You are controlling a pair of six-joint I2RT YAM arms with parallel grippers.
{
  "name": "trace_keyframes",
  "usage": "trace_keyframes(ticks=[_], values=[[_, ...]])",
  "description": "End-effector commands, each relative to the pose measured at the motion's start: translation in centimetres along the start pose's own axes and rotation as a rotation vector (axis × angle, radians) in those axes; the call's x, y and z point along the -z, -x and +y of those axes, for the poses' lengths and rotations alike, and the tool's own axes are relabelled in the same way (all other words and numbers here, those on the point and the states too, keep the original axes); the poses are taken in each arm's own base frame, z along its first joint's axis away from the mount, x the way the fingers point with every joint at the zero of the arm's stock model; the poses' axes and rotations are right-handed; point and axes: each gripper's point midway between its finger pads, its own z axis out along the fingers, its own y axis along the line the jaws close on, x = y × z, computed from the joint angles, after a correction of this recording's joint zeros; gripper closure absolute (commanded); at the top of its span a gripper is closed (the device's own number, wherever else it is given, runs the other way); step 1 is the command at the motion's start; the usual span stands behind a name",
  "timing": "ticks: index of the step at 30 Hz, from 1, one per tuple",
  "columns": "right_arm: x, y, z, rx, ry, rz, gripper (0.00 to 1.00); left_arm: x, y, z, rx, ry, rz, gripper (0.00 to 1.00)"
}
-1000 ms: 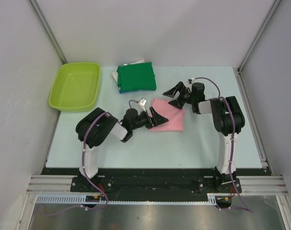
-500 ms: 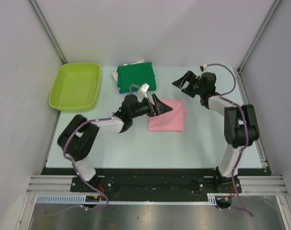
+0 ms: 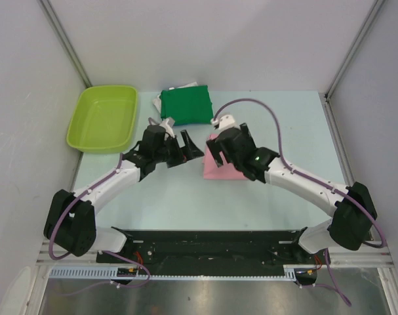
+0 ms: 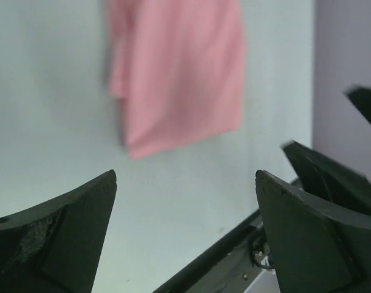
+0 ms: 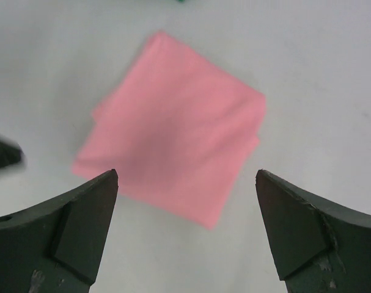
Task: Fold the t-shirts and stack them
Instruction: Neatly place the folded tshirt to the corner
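Wide-apart fingers frame a blurred, apparently folded pink t-shirt.

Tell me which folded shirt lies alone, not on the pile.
The pink shirt, lying flat by itself in front. The green shirt lies farther back, on top of white cloth.
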Motion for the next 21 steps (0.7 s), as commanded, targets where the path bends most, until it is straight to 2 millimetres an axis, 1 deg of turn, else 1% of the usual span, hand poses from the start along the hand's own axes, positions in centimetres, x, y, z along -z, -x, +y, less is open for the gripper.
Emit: trace_keyframes(ticks=[1,2,3,4,5,6,7,8,9,10,11,13,14,15,17,18,19,20,21], values=[[4.1,-5.0,-3.0,0.554,-0.352,0.156,0.00,4.1,-2.0,7.1,0.045,0.262,0.082,0.00],[4.3,-5.1,-2.5,0.592,-0.364,0.132,0.00,4.7,-1.6,7.5,0.049,0.272,0.055,0.00],[4.6,-6.3,-2.2,0.657,-0.378,0.141,0.00,5.1,-0.9,8.6,0.066,0.296,0.024,0.00],[4.5,-6.9,-1.7,0.694,-0.379,0.146,0.00,5.5,-1.2,9.8,0.098,0.324,0.020,0.00],[4.8,-7.6,-0.5,0.748,-0.365,0.135,0.00,5.7,-1.1,9.9,0.115,0.303,0.021,0.00],[4.8,-8.1,-0.3,0.794,-0.384,0.131,0.00,6.2,-0.4,11.3,0.149,0.328,-0.008,0.00],[4.3,-9.8,0.1,0.848,-0.386,0.136,0.00,6.3,-0.6,12.3,0.184,0.341,-0.012,0.00],[4.3,-10.5,1.2,0.917,-0.369,0.129,0.00,6.1,-0.7,12.7,0.201,0.334,-0.011,0.00],[4.2,-10.9,1.4,0.948,-0.379,0.128,0.00,6.4,-0.3,13.8,0.239,0.357,-0.030,0.00],[3.8,-11.7,1.9,0.966,-0.376,0.116,0.00,6.3,-0.6,14.4,0.257,0.361,-0.029,0.00],[3.4,-12.6,2.6,1.033,-0.369,0.124,0.00,5.9,-0.7,14.9,0.269,0.360,-0.025,0.00],[2.6,-13.5,3.0,1.072,-0.394,0.121,0.00,5.6,-0.9,15.3,0.293,0.351,-0.011,0.00],[1.9,-14.6,3.3,1.116,-0.398,0.144,0.00,5.4,-1.3,15.6,0.298,0.353,0.004,0.00],[1.6,-14.9,3.5,1.145,-0.406,0.144,0.00,5.2,-1.5,15.6,0.299,0.346,0.013,0.00],[0.7,-15.5,4.1,1.142,-0.417,0.127,0.00,5.3,-1.9,15.8,0.303,0.344,0.016,0.00],[0.1,-16.2,4.3,1.176,-0.422,0.139,0.00,5.3,-2.0,15.8,0.304,0.344,0.014,0.00],[-0.5,-16.1,4.8,1.149,-0.429,0.113,0.00,5.4,-2.2,15.8,0.304,0.340,0.013,0.00],[-0.8,-16.2,4.7,1.150,-0.439,0.111,0.00,5.5,-2.0,15.6,0.297,0.334,0.002,0.00],[-1.4,-16.8,4.8,1.156,-0.442,0.117,0.00,5.6,-1.9,15.5,0.291,0.328,-0.003,0.00]])
